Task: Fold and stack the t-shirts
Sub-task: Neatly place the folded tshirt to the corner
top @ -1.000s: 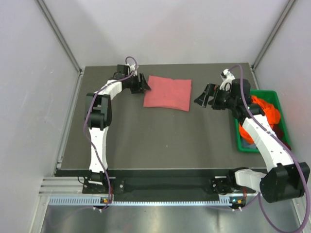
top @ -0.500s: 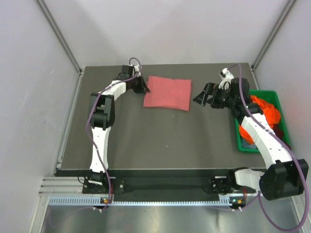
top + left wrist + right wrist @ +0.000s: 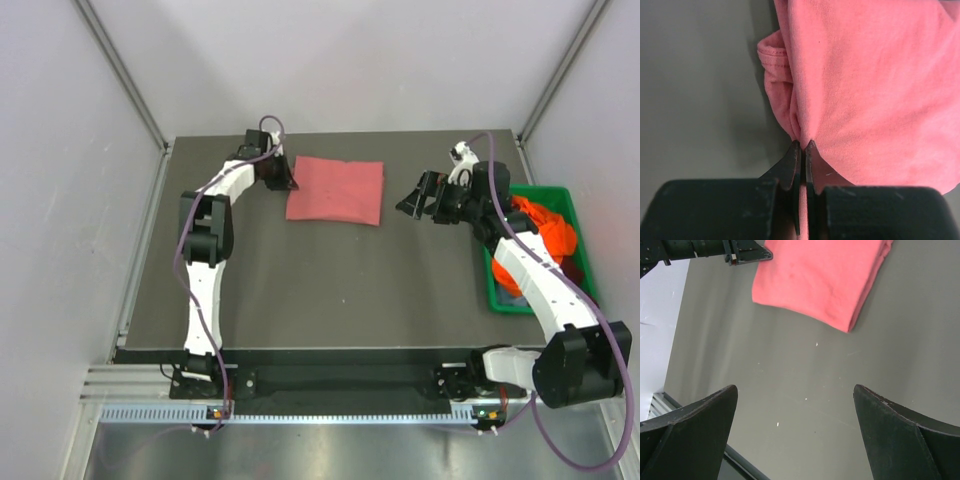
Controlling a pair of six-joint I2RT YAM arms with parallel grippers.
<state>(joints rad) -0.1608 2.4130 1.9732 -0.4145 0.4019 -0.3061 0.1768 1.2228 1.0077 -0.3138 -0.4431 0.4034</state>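
Observation:
A folded salmon-pink t-shirt (image 3: pixel 336 190) lies flat at the back middle of the dark table (image 3: pixel 300 290). My left gripper (image 3: pixel 288 181) is at the shirt's left edge, shut on a pinch of its fabric; up close the two fingers (image 3: pixel 790 165) meet on the pink t-shirt (image 3: pixel 870 90). My right gripper (image 3: pixel 413 204) hovers to the right of the shirt, open, nothing between its fingers (image 3: pixel 695 430); the pink t-shirt (image 3: pixel 820 277) lies ahead of it. More t-shirts (image 3: pixel 545 225), bright orange with darker ones under it, fill the green bin.
The green plastic bin (image 3: pixel 575 215) stands at the table's right edge, beside the right arm. Metal frame posts and pale walls close in the table on left, back and right.
My left gripper closed on the shirt's left edge and pulled it a little to the left. The right gripper stayed almost still.

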